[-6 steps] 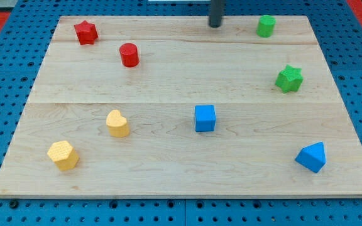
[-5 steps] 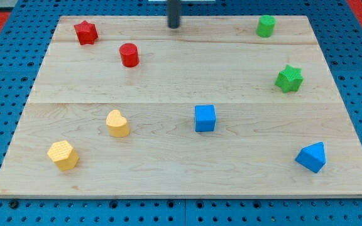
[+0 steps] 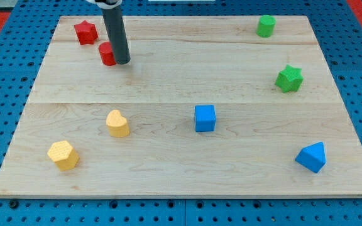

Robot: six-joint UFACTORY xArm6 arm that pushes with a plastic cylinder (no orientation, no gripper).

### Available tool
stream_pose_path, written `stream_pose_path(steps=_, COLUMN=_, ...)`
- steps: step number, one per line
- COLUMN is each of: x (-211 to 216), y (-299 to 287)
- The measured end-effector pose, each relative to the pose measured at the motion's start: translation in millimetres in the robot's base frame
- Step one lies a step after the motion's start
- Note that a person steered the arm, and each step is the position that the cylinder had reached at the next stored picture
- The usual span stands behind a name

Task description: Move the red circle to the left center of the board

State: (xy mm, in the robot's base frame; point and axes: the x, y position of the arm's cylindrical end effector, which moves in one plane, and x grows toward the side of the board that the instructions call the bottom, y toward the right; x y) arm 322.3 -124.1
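Since earlier: red circle [image 3: 107, 54] shifted left | my tip [image 3: 122, 61] touching its right side | red star [image 3: 85, 31] near | no pincer shown

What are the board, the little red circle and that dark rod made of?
The board looks like pale, unpainted wood: grain lines and plank seams show. The red circle has a matte, even colour, perhaps painted wood or plastic; I cannot tell which. The rod, with my tip at the circle's right side, looks like smooth dark metal or plastic.

My tip [image 3: 122, 61] touches circle [image 3: 107, 54] on its right, w/ star [image 3: 85, 32] upper-left.
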Motion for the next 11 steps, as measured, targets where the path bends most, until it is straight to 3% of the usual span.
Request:
stream_pose_path(steps=3, x=-43.8, y=-25.9)
stream_pose_path(steps=5, x=-16.9, y=-109.4)
stream_pose_path(steps=9, x=-17.7, y=-155.1)
stream_pose_path(steps=11, x=23.7, y=-158.0)
